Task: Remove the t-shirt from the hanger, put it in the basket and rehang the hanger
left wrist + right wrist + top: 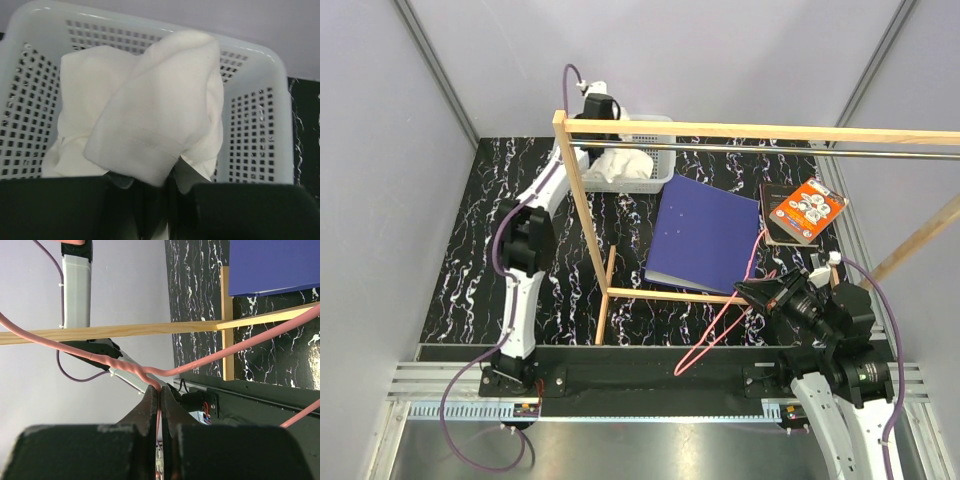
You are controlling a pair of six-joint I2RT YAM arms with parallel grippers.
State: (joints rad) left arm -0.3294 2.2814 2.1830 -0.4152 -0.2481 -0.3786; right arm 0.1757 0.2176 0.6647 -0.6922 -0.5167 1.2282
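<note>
- Now our left gripper (152,192) pinches the cream soft cloth t-shirt (150,115) in the white perforated plastic basket (260,125), probably to release it there.
- Our right gripper (159,394) is clamped on the thin pink-red hanger (115,362), well apart from the cloth.

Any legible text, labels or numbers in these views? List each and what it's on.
No text is legible.
Orange packet: printed graphics and some small print, too small to read.
Blue folder, t-shirt, basket: no markings visible.
</note>
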